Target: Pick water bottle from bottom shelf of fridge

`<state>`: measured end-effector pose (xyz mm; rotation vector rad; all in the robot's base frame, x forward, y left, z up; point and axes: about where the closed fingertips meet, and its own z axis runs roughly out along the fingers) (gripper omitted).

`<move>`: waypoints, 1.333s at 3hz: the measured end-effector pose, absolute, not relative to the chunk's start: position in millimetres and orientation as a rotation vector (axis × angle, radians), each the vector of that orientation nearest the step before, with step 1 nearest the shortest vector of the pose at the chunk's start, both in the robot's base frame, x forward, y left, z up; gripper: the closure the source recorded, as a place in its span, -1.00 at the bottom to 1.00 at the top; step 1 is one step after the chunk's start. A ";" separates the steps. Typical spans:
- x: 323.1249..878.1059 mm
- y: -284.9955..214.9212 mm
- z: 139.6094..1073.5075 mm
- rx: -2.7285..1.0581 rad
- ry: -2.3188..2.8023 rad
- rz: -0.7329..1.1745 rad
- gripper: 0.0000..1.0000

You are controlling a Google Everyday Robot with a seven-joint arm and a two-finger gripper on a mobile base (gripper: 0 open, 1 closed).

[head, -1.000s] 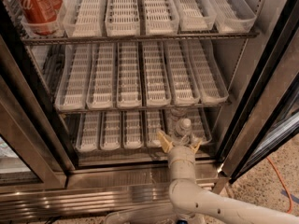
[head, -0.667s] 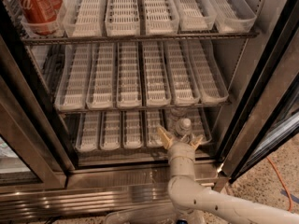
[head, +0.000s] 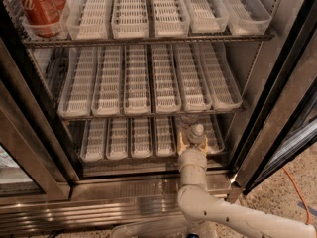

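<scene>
The fridge (head: 148, 186) stands open with three wire racks of white lane trays. On the bottom shelf (head: 131, 138), in the fifth lane from the left, stands the water bottle (head: 196, 131), clear, with a round whitish-grey cap. My gripper (head: 193, 142) reaches in from below at the shelf's front edge. Its pale fingers (head: 182, 142) are closing in on both sides of the bottle just under the cap. The bottle is upright and its lower body is hidden behind the wrist.
Red cola cans (head: 39, 4) stand in the top rack's left lane. The middle rack (head: 148, 83) hangs just above the bottle. A black door frame (head: 277, 113) stands to the right, a glass door (head: 20, 152) to the left. An orange cable (head: 297, 192) lies on the floor.
The fingers, spread wide on either side of the bottle before, have drawn in closer to it. The bottle has not moved.
</scene>
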<state>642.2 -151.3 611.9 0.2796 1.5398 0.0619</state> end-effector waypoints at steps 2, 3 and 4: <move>643.5 -152.2 616.1 0.276 1.520 0.060 0.93; 640.9 -147.6 632.8 0.274 1.484 0.086 1.00; 635.2 -141.6 656.7 0.265 1.432 0.122 1.00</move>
